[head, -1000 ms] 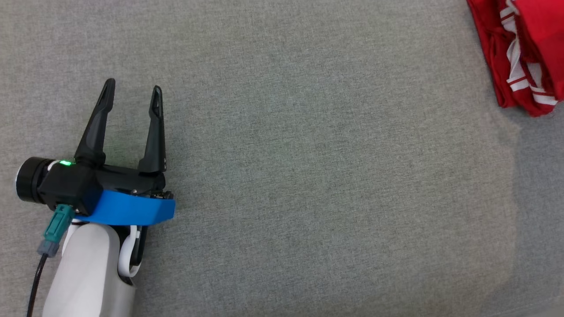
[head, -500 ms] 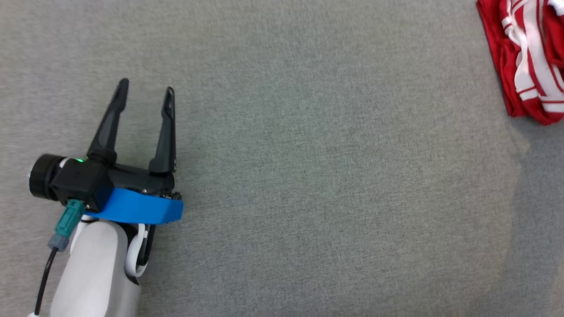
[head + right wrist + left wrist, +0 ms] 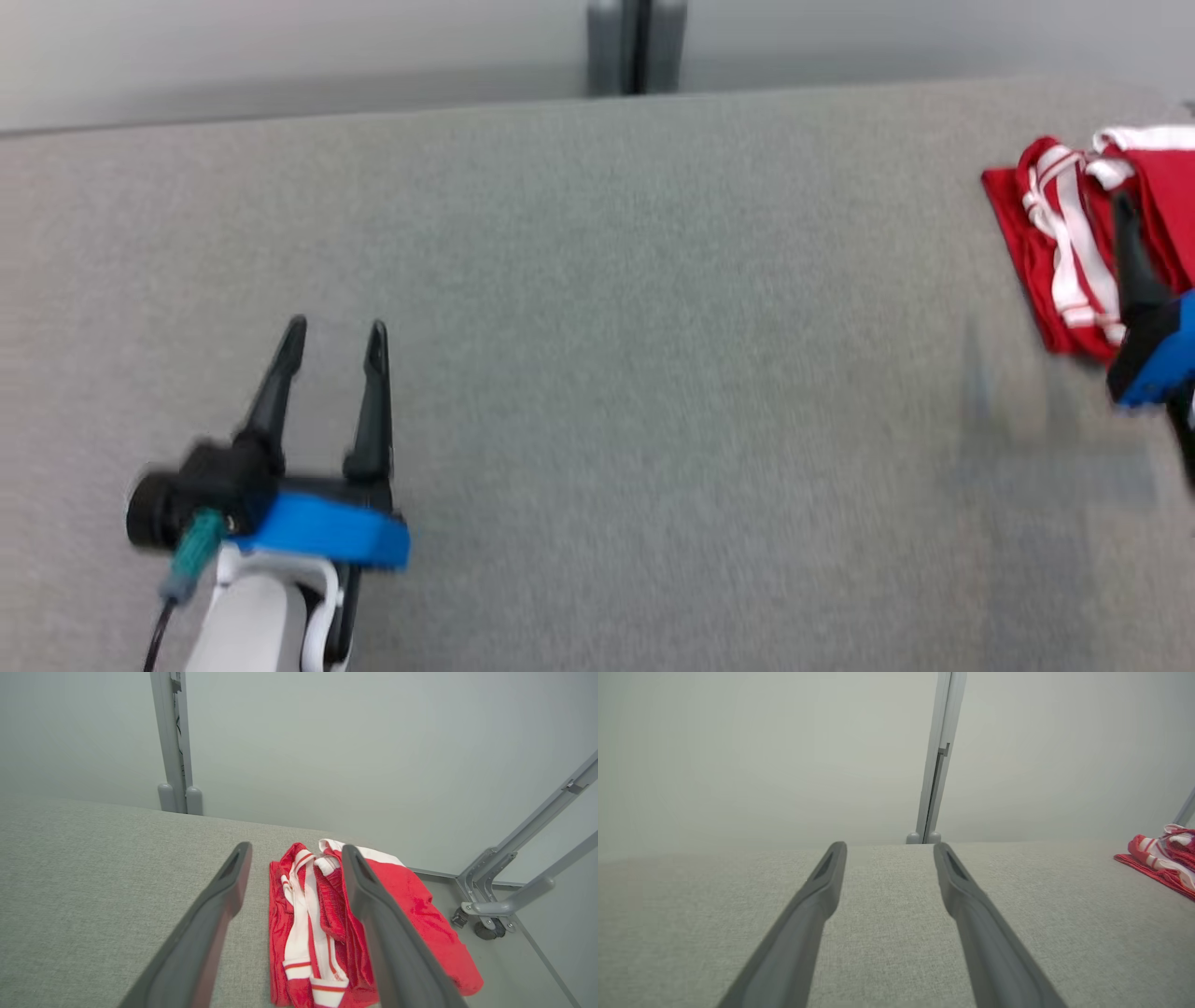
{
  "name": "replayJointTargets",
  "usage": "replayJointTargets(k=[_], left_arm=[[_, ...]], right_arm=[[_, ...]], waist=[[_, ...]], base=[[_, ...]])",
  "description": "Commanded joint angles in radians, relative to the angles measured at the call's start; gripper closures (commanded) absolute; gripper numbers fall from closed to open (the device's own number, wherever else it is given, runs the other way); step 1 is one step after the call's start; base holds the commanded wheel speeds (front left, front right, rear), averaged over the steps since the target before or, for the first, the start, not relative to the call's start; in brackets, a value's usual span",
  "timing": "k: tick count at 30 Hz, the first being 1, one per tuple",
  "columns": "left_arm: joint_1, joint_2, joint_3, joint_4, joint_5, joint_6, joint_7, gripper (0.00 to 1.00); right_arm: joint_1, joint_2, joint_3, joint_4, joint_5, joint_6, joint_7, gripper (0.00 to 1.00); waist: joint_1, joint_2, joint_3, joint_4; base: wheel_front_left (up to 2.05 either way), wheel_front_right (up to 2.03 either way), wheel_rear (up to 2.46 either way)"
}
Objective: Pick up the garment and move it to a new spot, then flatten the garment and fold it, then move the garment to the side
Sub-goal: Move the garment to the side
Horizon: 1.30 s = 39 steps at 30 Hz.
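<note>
The red-and-white garment [image 3: 1050, 252] lies bunched at the far right corner of the grey fabric surface [image 3: 653, 327]. The right gripper [image 3: 296, 848] is positioned at the garment's near edge, fingers spread, gripping nothing. The left gripper [image 3: 336, 325] hangs over bare fabric at the near left, well apart from the garment, fingers likewise spread and empty.

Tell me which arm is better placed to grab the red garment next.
Right. Its open pincer points straight at the red garment, which lies close before it; the left pincer, also open, is far off across the grey surface.
</note>
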Motion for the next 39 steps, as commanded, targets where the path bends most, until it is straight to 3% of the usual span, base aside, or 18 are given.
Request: replayJointTargets(k=[1,11,17,24,39], left_arm=[[0.022,-0.007,0.002,0.003,-0.006,0.006,-0.003,0.00],[0.128,-0.016,0.030,0.027,-0.015,0.017,-0.004,0.00],[0.173,-0.021,0.044,0.047,-0.017,0.026,-0.004,0.00],[0.203,-0.023,0.065,0.067,-0.028,0.026,-0.004,0.00],[0.202,-0.031,0.069,0.096,-0.028,0.009,-0.004,0.00]], right_arm=[[0.062,0.024,-0.012,-0.038,0.014,0.000,-0.016,0.00],[0.356,0.169,-0.020,-0.276,0.063,0.000,-0.087,0.00],[0.478,0.250,-0.010,-0.314,0.029,0.000,-0.144,0.00],[0.532,0.281,0.010,-0.277,0.023,0.000,-0.167,0.00],[0.537,0.285,0.023,-0.255,0.032,0.000,-0.167,0.00]], waist=[[0.0003,0.0003,-0.039,-0.004],[0.0003,0.0003,-0.162,0.046],[0.0003,0.0003,-0.212,0.062],[0.0003,0.0003,-0.244,0.065],[0.0003,0.0003,-0.260,0.077]], base=[[0.00,0.00,0.00],[0.00,0.00,0.00],[0.00,0.00,0.00],[0.00,0.00,0.00],[0.00,0.00,0.00]])
